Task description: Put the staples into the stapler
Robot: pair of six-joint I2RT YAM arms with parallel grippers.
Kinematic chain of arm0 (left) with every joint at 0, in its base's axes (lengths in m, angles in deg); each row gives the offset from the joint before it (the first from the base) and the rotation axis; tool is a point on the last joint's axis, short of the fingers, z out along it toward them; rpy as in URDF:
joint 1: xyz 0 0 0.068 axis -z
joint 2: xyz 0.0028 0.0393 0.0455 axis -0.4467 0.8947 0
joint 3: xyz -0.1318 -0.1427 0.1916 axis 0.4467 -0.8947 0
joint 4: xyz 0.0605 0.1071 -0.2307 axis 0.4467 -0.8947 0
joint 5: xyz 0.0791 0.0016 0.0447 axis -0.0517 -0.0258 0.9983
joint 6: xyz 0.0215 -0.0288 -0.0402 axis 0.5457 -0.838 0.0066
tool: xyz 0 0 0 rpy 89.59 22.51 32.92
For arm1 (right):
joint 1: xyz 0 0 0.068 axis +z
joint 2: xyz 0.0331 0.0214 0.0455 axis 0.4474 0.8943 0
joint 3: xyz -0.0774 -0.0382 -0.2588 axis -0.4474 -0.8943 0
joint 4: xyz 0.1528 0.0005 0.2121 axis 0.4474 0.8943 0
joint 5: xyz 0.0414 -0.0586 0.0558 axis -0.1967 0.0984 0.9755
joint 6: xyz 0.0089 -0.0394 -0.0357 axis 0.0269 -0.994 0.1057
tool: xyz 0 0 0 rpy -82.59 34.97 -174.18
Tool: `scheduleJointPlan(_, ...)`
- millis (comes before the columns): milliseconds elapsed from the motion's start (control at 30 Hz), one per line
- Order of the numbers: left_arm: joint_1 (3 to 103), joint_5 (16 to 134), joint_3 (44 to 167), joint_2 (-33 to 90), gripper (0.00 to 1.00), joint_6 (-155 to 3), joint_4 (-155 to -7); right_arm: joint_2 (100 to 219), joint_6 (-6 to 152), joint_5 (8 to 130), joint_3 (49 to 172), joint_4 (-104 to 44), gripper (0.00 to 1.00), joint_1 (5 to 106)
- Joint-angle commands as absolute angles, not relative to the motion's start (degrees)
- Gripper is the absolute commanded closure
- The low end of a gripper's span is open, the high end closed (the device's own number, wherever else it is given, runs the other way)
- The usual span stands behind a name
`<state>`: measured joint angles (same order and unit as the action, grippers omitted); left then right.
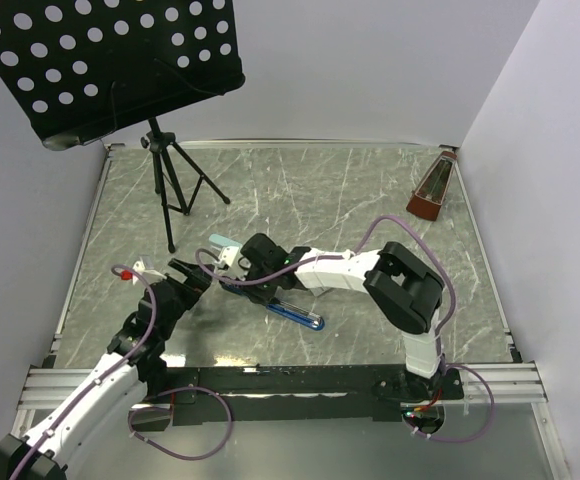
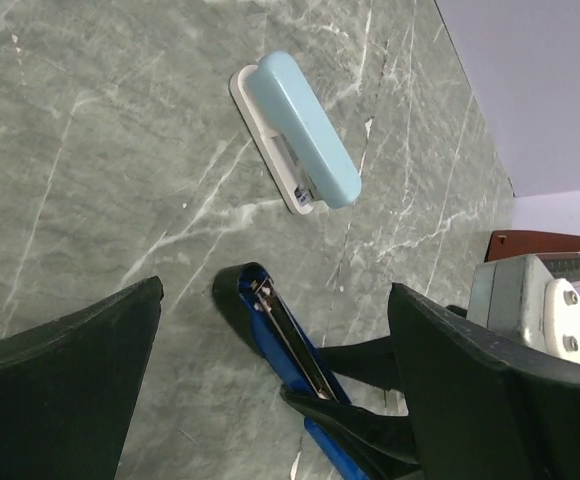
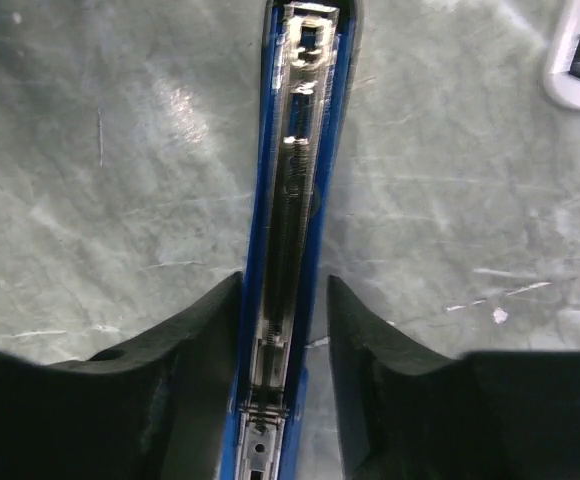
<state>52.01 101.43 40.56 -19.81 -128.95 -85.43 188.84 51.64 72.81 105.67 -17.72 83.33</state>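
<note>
- While the right gripper straddles the dark blue stapler, its fingers sit close along both sides; we cannot tell whether they pinch it.
- We find the stapler on the marble tabletop, just below centre of the top view, metal channel facing up.
- We see the left gripper spread wide, holding nothing, near the stapler's end.
- A pale blue stapler lies apart, upper centre of the left wrist view.

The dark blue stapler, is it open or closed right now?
Open. The right wrist view looks straight down into the stapler, whose bare metal channel has no cover over it.
</note>
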Motion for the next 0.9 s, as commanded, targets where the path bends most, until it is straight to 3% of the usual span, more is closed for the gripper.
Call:
scheduleJointPlan(0,51.84,99.71,40.67,-17.88,0.01,-128.71,-79.97,188.91,50.17,72.26,107.12,-20.05,0.65,83.79)
scheduleJointPlan(100,51.84,98.75,40.41,-16.57,0.01,-128.19,-78.21,186.63,50.6,73.05,104.31,-23.64,0.82,83.88)
scheduleJointPlan(300,51.84,94.97,39.71,-13.32,0.01,-127.92,-73.38,180.83,51.4,73.84,97.19,-34.44,0.97,83.71)
scheduleJointPlan(867,51.93,89.42,37.77,-4.17,0.02,-125.73,-60.82,174.41,54.74,76.13,87.78,-49.31,1.0,83.79)
